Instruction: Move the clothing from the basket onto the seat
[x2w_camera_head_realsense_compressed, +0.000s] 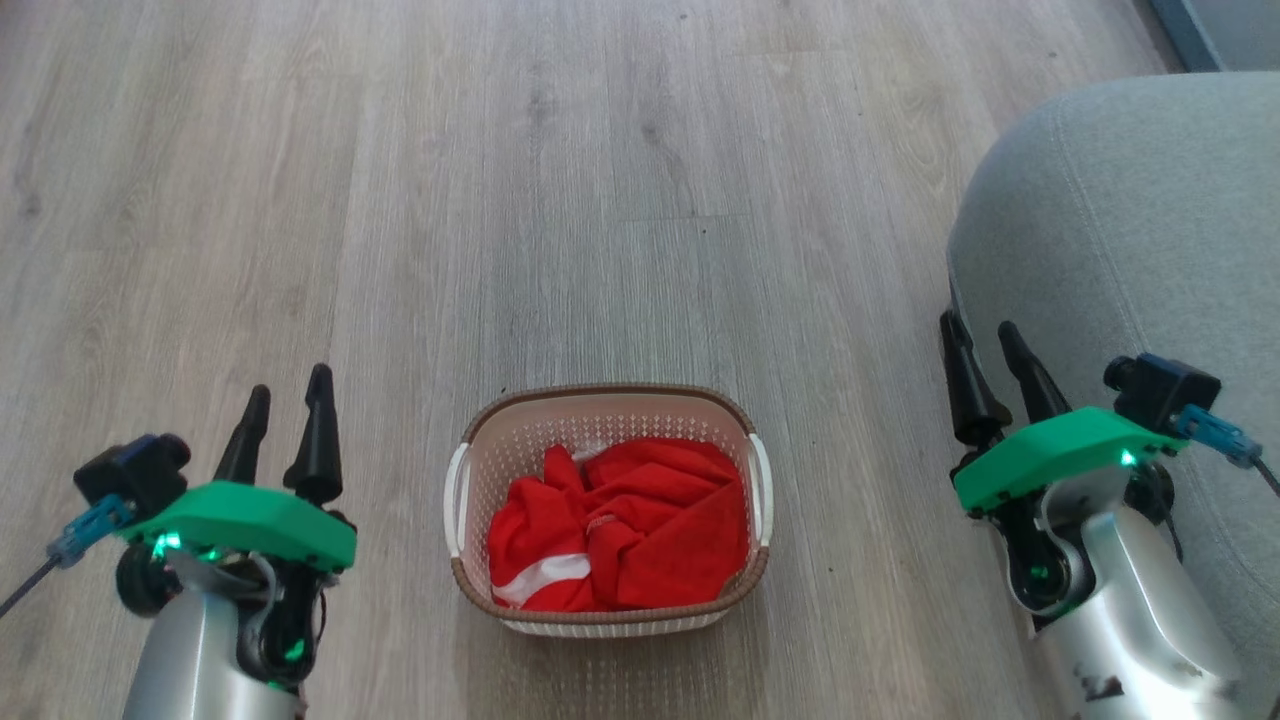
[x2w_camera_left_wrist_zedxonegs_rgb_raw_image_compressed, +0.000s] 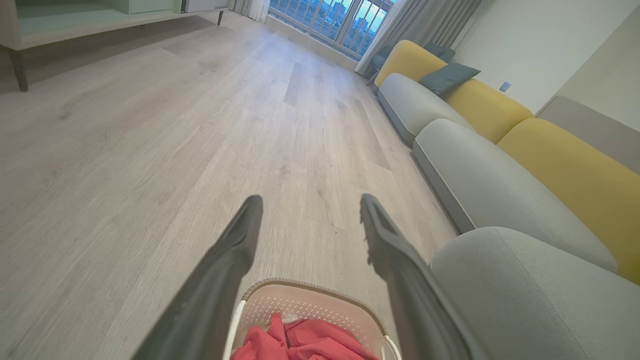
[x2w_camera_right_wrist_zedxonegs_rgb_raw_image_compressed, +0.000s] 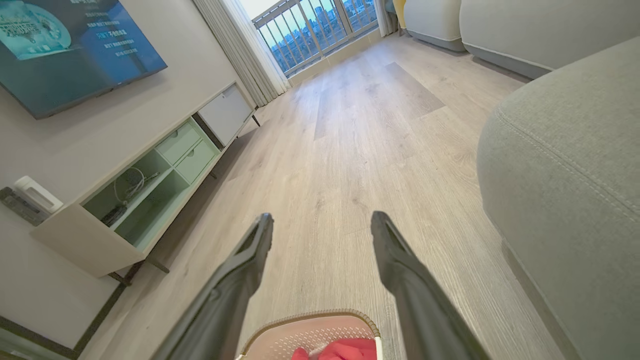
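Here, finds the basket (x2w_camera_head_realsense_compressed: 610, 415) standing on the pale plank floor (x2w_camera_head_realsense_compressed: 600, 150), low in the middle of the head view, between the two arms. Holds the clothing (x2w_camera_head_realsense_compressed: 640, 520) inside: red fabric crumpled in a heap, white stripe showing at the near left, covering most of the basket's bottom and lying below the brown rim.

Shows the left gripper (x2w_camera_head_realsense_compressed: 289, 383) at lower left, fingers spread with nothing between them, tips over bare floor, apart from the basket's left handle. Shows the right gripper (x2w_camera_head_realsense_compressed: 978, 324) at lower right, likewise spread and empty, tips against the rounded edge of the seat (x2w_camera_head_realsense_compressed: 1130, 220); cannot tell whether touching it.

Places the seat, grey-green with a stitched seam, to the right of the basket, a strip of floor between them. Catches, in both wrist views, the basket's far end and a bit of red low between the parted fingers.
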